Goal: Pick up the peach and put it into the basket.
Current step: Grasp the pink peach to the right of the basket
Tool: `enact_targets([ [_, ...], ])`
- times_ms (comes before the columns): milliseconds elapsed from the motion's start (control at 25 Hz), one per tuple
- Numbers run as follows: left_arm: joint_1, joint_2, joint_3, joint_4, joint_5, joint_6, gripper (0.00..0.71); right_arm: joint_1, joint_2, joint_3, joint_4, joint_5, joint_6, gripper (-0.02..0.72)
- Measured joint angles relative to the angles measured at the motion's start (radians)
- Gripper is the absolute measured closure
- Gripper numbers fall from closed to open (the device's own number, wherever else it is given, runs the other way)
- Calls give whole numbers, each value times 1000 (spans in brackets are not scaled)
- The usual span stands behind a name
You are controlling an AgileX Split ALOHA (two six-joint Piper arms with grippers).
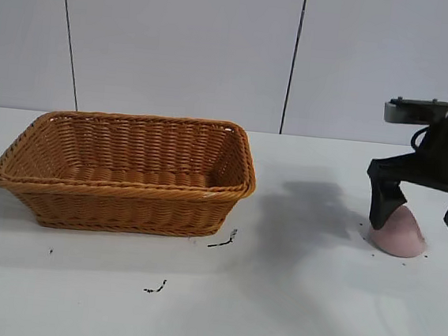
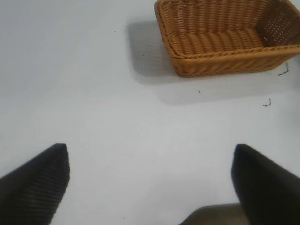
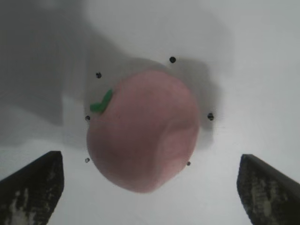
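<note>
The pale pink peach (image 1: 399,233) lies on the white table at the right. My right gripper (image 1: 422,217) hangs just above it, open, one finger to each side, not touching it. In the right wrist view the peach (image 3: 143,131) with its green leaf (image 3: 101,102) lies just ahead of the wide-open fingers (image 3: 33,187). The orange-brown wicker basket (image 1: 126,194) stands at the left and is empty. The left arm is out of the exterior view; its gripper (image 2: 150,180) is open over bare table, and its wrist view shows the basket (image 2: 225,65) farther off.
Small black specks and marks (image 1: 222,240) lie on the table in front of the basket and around the peach (image 3: 172,59). A grey panelled wall (image 1: 180,45) stands behind the table.
</note>
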Motion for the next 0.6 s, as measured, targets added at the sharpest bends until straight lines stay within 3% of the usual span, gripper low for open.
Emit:
enact_targets([
  [80, 0, 0, 0, 0, 0, 0, 18, 0, 0, 0, 0, -15, 0, 22],
  [120, 0, 0, 0, 0, 0, 0, 18, 0, 1, 0, 0, -21, 0, 62],
  [240, 0, 0, 0, 0, 0, 0, 18, 0, 1, 0, 0, -23, 0, 304],
  [320, 0, 0, 0, 0, 0, 0, 18, 0, 1, 0, 0, -24, 0, 517],
  [360, 0, 0, 0, 0, 0, 0, 18, 0, 0, 0, 0, -24, 0, 577],
  [440, 0, 0, 0, 0, 0, 0, 18, 0, -2, -2, -1, -27, 0, 645],
  [600, 0, 0, 0, 0, 0, 0, 18, 0, -25, -4, -9, -16, 0, 676],
])
